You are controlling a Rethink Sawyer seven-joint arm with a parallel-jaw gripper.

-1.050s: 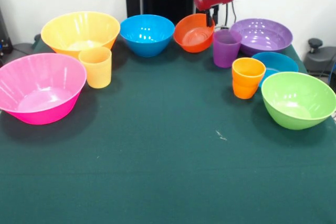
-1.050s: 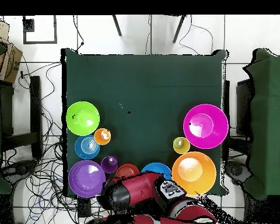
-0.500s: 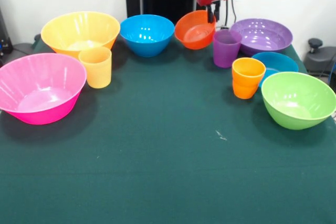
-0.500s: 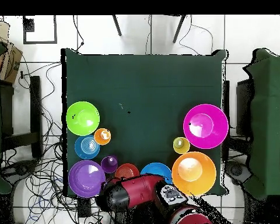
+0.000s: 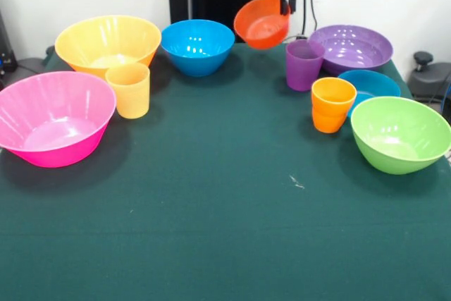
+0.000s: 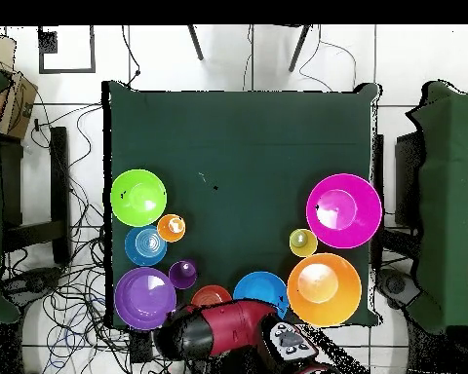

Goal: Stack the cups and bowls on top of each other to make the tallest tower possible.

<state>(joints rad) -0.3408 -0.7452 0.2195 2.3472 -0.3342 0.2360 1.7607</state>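
I am seeing the gripper (image 5: 285, 6) cut off by the top edge of the front frame, so its upper body is missing. In the overhead frame the arm (image 6: 223, 331) is covering half of the small red-orange bowl (image 6: 211, 295). The orange cup (image 5: 332, 103) is hiding part of the small blue bowl (image 5: 373, 84).

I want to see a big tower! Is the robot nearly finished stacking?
Not nearly. Nothing is stacked yet: every cup and bowl but the one in the gripper sits alone on the green table. In hand: the gripper holds the small red-orange plastic bowl by its rim, tilted, off the table. The orange plastic cup and all the rest wait.
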